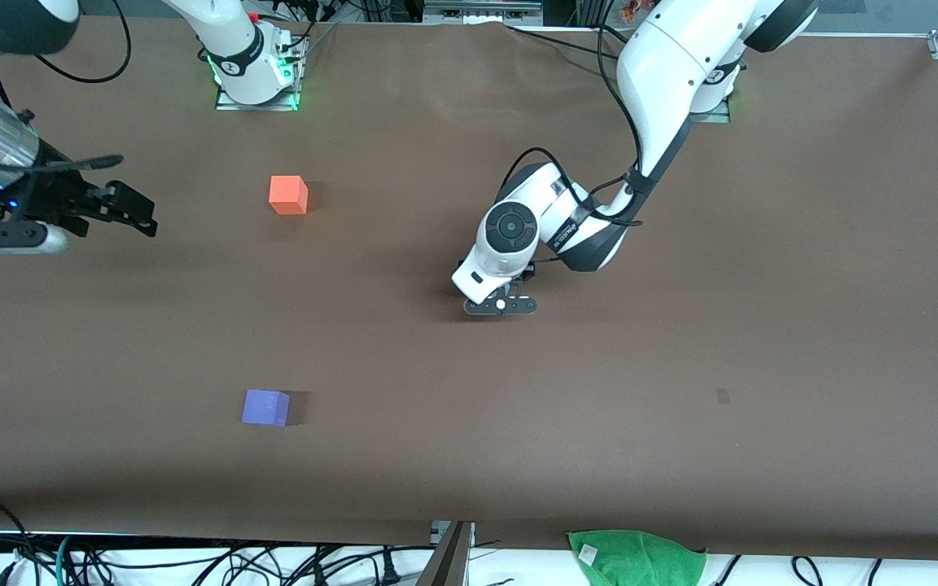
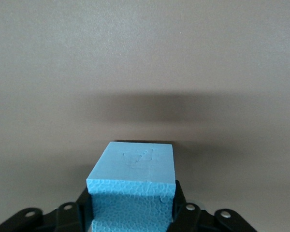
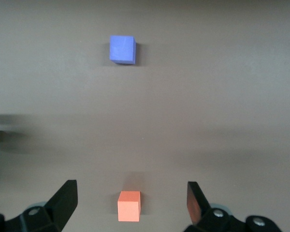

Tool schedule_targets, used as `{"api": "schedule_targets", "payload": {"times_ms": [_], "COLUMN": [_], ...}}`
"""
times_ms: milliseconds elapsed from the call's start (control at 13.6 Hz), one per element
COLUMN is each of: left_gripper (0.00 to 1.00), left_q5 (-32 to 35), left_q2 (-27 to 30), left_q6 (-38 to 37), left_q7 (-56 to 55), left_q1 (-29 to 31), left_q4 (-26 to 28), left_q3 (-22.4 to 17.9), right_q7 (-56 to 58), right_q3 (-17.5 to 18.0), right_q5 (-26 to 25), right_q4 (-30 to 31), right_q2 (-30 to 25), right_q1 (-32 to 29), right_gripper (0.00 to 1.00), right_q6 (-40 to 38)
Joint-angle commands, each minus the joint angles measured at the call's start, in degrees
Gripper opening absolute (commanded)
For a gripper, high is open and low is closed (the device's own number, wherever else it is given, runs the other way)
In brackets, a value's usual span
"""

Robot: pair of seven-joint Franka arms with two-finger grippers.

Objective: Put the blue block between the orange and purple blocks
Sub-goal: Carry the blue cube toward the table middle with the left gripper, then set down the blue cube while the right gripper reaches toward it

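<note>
Left wrist view shows the blue block (image 2: 133, 186) up close, between the two black fingers (image 2: 70, 215) of the left gripper (image 2: 132, 217). The block's flat top faces up and the brown table (image 2: 145, 58) lies under it, with a dark shadow just past the block. In the front view the left gripper (image 1: 501, 306) is over the middle of the table, and the arm's white wrist hides the block there. The orange block (image 1: 288, 195) sits on the table toward the right arm's end, farther from the front camera. The purple block (image 1: 265, 407) sits almost in line with it, nearer to the front camera, and the two are well apart with bare table between them. The right gripper (image 1: 123, 213) waits up in the air over the right arm's end of the table. Its fingers (image 3: 65, 200) are spread wide and hold nothing. In the right wrist view the orange block (image 3: 129, 206) shows between those fingers and the purple block (image 3: 122, 49) lies farther off. A green cloth (image 1: 636, 557) lies at the table's edge nearest the front camera.
</note>
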State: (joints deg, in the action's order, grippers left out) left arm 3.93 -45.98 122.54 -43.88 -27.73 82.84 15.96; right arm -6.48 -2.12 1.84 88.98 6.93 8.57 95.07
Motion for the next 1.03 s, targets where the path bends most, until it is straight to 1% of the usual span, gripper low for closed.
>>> {"api": "schedule_targets", "payload": {"times_ms": [0,74,221,368,516,663,811,958], "left_gripper": [1.0,1.0,1.0,1.0,1.0,1.0,1.0,1.0], "left_q5": [1.8,1.8,1.8,1.8,1.9,2.0,2.0,2.0], "left_q2": [-0.3,-0.1,2.5,7.2,11.7,15.6,18.7,21.7], "left_q6": [-0.4,-0.6,-3.5,-10.5,-17.3,-21.7,-24.1,-25.7], "left_q7": [-2.1,-2.2,-2.1,-1.9,-1.2,-1.2,-0.9,5.3], "left_q1": [-0.8,-0.3,0.5,2.6,5.8,10.6,16.0,21.5], "left_q4": [-2.0,-2.0,-1.8,-2.0,-2.1,-2.1,-2.2,-2.2], "left_q3": [-0.8,-0.8,-0.8,-0.8,-0.8,-0.8,-0.8,-0.6], "right_q7": [0.8,0.8,0.9,0.9,0.5,-0.9,-6.6,-11.9], "right_q3": [0.1,0.1,0.2,0.4,0.5,0.5,0.5,0.5], "right_q5": [0.1,0.1,0.1,0.3,0.4,1.7,4.0,4.6], "right_q4": [-1.1,-1.1,-1.0,-0.6,-0.6,-0.6,-0.7,-1.0], "right_q2": [4.1,5.9,6.6,7.1,8.4,10.9,13.4,16.2], "right_q1": [-0.3,-0.3,0.2,0.7,3.0,6.8,9.5,14.3], "right_gripper": [1.0,1.0,1.0,1.0,1.0,1.0,1.0,1.0], "right_q6": [-0.5,-0.8,-1.0,-1.8,-1.0,3.4,7.9,13.5]}}
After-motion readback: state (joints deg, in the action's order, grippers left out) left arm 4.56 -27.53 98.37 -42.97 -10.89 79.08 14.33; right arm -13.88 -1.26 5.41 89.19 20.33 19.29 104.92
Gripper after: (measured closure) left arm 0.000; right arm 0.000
